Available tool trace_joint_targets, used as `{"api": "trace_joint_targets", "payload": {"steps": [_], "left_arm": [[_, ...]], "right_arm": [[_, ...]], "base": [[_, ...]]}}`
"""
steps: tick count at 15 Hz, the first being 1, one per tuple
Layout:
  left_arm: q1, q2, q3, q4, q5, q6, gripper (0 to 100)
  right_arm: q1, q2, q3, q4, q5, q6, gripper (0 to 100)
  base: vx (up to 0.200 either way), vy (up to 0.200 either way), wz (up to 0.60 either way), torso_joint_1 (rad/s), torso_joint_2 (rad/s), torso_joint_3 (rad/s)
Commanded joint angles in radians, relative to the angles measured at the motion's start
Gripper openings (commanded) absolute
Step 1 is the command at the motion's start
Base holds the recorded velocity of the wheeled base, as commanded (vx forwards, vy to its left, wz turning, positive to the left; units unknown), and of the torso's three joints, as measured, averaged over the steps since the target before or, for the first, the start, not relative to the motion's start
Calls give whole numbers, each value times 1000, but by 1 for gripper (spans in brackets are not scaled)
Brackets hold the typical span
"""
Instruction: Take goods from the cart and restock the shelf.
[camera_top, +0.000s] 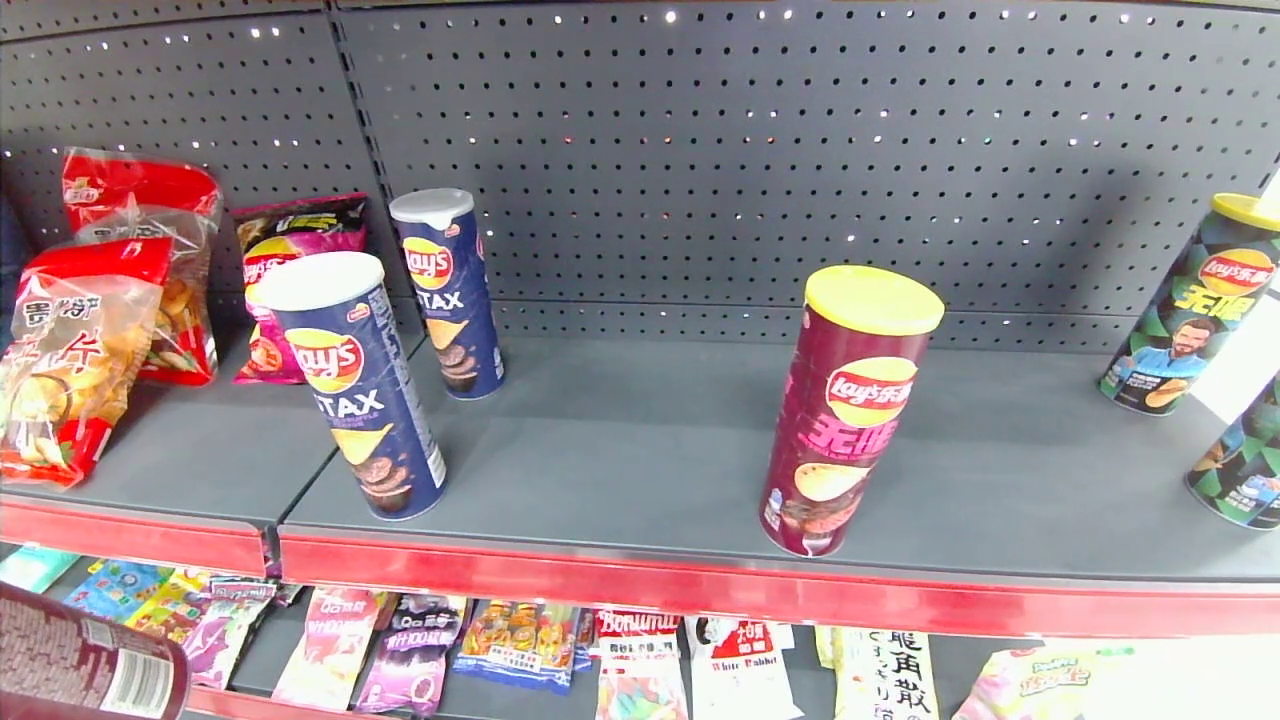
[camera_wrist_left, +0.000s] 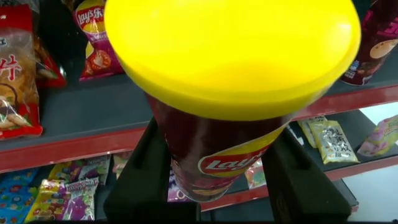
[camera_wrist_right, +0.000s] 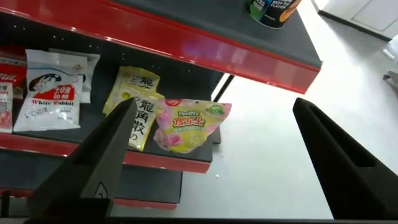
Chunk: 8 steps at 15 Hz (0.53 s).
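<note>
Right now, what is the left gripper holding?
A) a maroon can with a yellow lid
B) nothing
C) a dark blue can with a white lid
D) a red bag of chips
A: in the left wrist view the left gripper has its black fingers closed on either side of a maroon can topped by a yellow lid.

The grey shelf board (camera_top: 620, 470) with its red front edge lay ahead of the left gripper (camera_wrist_left: 211, 186) and higher. Straight ahead of the gripper stood red snack bags (camera_top: 80, 340), a purple crisp bag (camera_top: 290, 280) and two dark blue crisp cans (camera_top: 360, 390). Farther to the gripper's right stood a yellow-lidded maroon can (camera_top: 845, 410), then two green cans (camera_top: 1190, 310).
</note>
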Motion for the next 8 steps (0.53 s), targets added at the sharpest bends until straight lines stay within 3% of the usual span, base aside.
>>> {"api": "trace_joint_targets", "payload": {"steps": [1, 7, 8], "left_arm": [[-2, -25, -6, 34, -19, -18, 0], [-2, -44, 5, 67, -50, -18, 0], [-2, -42, 6, 67, -50, -18, 0]], "right_arm": [[0, -13, 11, 0, 1, -3, 100], [0, -45, 29, 0, 2, -32, 100], [0, -49, 31, 0, 2, -32, 100]], "base": [[0, 0, -600, -2, 2, -2], [0, 0, -600, 10, 7, 5], [0, 0, 0, 0, 0, 0]]}}
